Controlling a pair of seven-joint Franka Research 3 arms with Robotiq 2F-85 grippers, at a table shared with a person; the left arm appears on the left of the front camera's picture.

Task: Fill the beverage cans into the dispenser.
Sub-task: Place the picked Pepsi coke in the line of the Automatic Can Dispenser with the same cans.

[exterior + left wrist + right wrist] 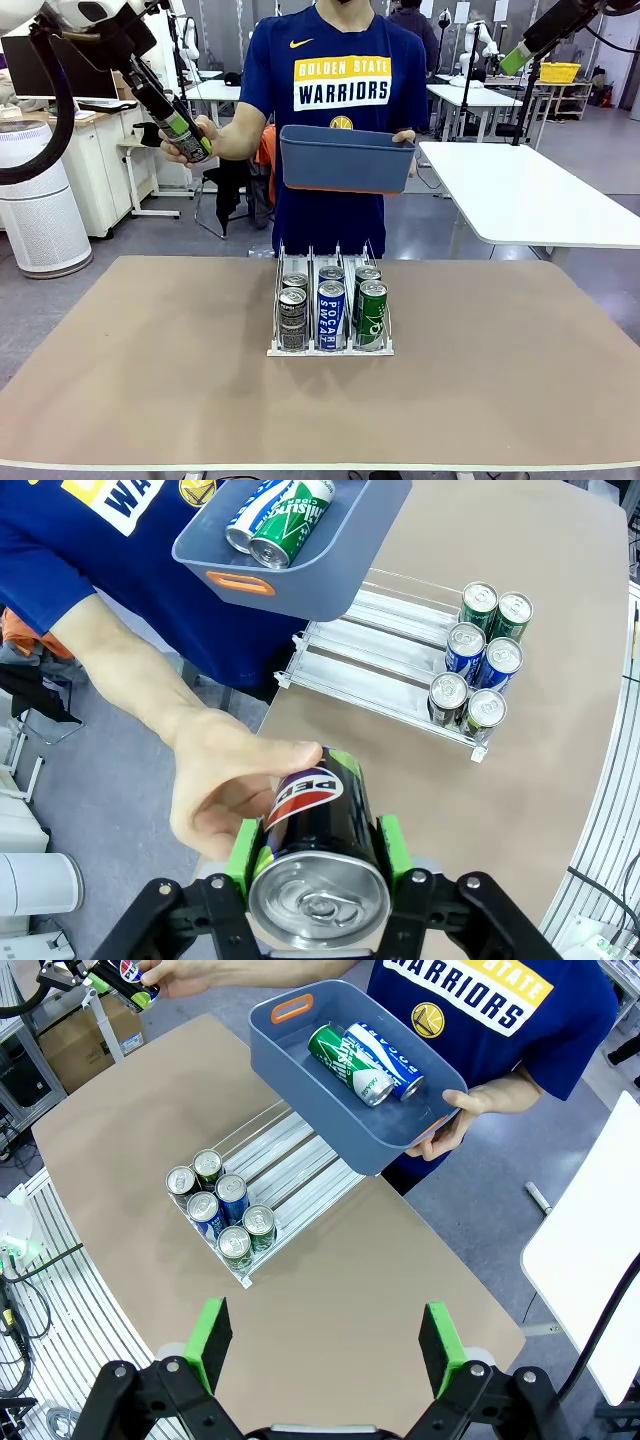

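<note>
My left gripper (320, 845) is shut on a dark Pepsi can (315, 820), held up over the table's far left edge (185, 135). The person's hand (225, 780) still grips the same can. The clear dispenser (330, 351) stands mid-table with two dark cans (292, 318) in its left lane, two blue cans (331, 312) in the middle and two green cans (371, 312) on the right. Its far half (370, 645) is bare. My right gripper (325, 1335) hangs open, high above the table's right side (515, 58).
The person's other hand holds a blue-grey tub (345, 160) above the far edge. A green can (345, 1055) and a blue-white can (385, 1055) lie in it. A white table (530, 200) stands behind on the right.
</note>
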